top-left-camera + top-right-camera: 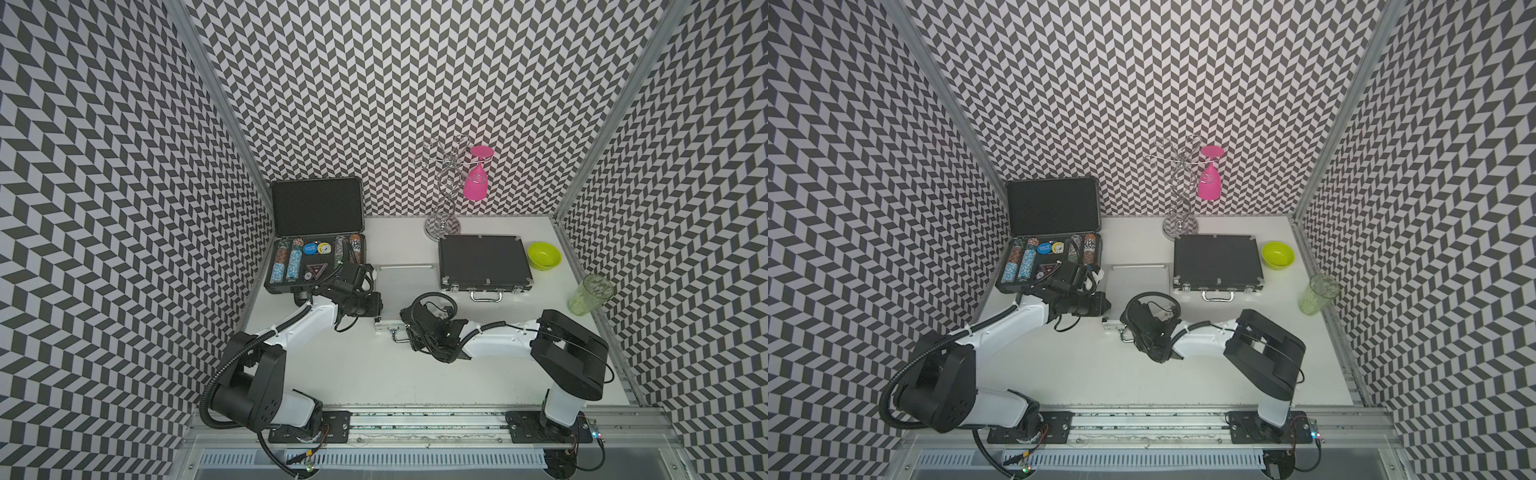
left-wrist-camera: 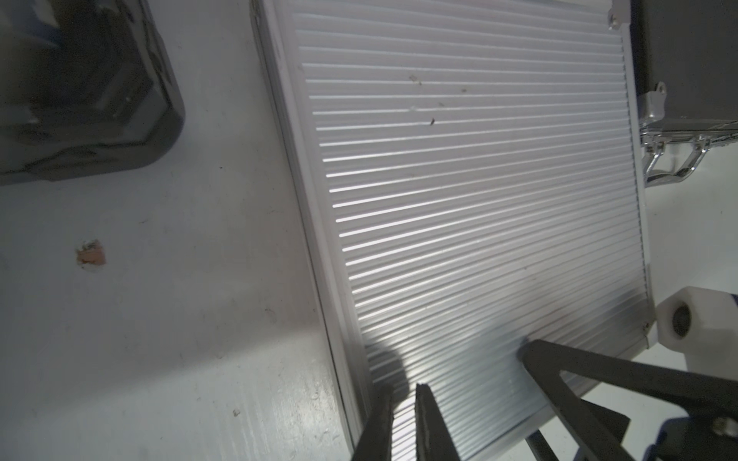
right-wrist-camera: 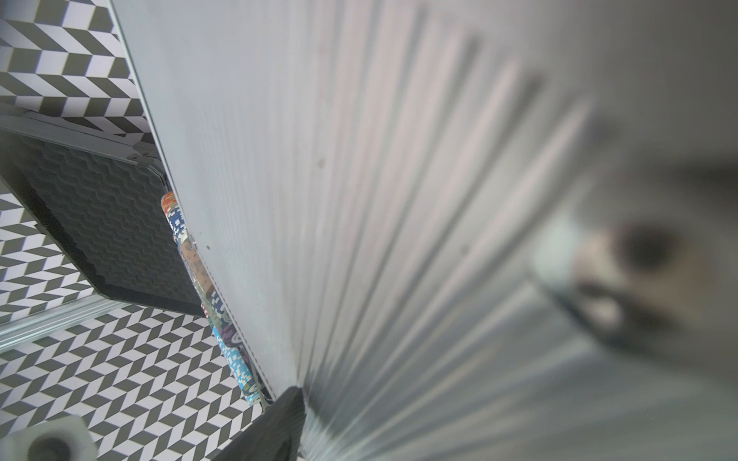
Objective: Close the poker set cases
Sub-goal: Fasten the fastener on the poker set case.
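Three poker cases lie on the white table. The black case (image 1: 318,208) (image 1: 1052,208) at the back left stands open, lid upright, chips (image 1: 296,259) showing in its base. The ribbed silver case (image 1: 405,286) (image 1: 1138,286) (image 2: 479,199) (image 3: 359,199) in the middle has its lid down. The black case (image 1: 484,262) (image 1: 1217,259) on the right is closed. My left gripper (image 1: 379,309) (image 2: 403,395) is shut, its tips on the silver lid's near left part. My right gripper (image 1: 409,318) is open at that case's near right corner, one finger (image 2: 559,371) (image 3: 279,423) on the lid.
A wire glass rack (image 1: 446,187) holding a pink glass (image 1: 476,183) stands at the back. A green bowl (image 1: 544,255) sits right of the closed black case, and a green tumbler (image 1: 590,295) stands near the right wall. Patterned walls enclose three sides.
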